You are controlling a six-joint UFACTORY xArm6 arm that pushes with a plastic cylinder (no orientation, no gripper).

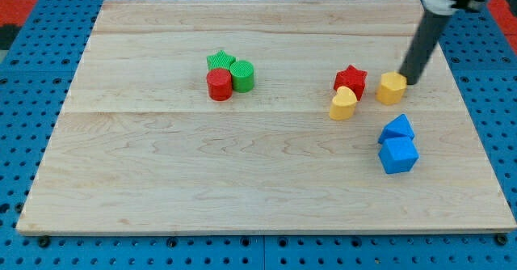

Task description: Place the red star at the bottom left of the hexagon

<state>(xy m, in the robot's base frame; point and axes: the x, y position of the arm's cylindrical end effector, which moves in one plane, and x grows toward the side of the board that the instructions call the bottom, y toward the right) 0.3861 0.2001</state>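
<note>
My tip (410,81) rests on the desk (242,181), touching or just short of the upper-right edge of the yellow hexagon (392,87). No hand shows; its state cannot be told. Left of my tip, past the hexagon, sits the red star (350,80), with a yellow heart (343,104) touching below it.

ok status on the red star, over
My tip at the yellow hexagon, upper right side. Red star left of hexagon, touching the yellow heart. Heart sits near the target spot.
</note>
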